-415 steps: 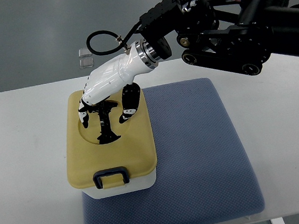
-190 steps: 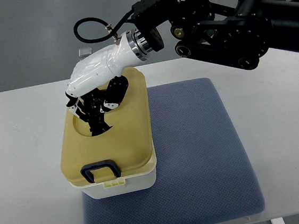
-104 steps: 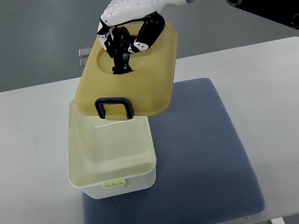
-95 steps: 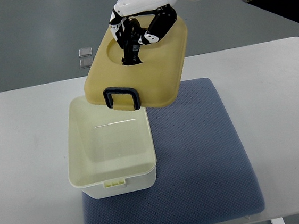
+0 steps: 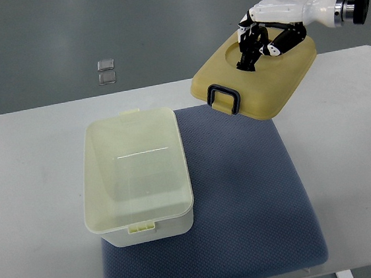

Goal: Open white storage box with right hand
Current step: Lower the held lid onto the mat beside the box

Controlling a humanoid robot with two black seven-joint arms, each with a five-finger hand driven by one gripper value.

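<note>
The white storage box [image 5: 141,223] stands open on the left part of the blue mat, its pale inside bare. Its yellow lid [image 5: 266,87] hangs in the air above the mat's far right corner, tilted, with the dark latch handle [image 5: 224,99] facing the box. My right hand [image 5: 258,40], white with black fingers, comes in from the upper right and is shut on the lid's centre handle in the round recess. The left arm does not show.
A blue-grey mat [image 5: 244,192] covers the middle of the white table [image 5: 32,195]. Two small clear squares [image 5: 105,70] lie on the grey floor beyond the table's far edge.
My right hand lifted the lid off the box, then carried it up and to the right, away from the box. The box stays in place, now open.
</note>
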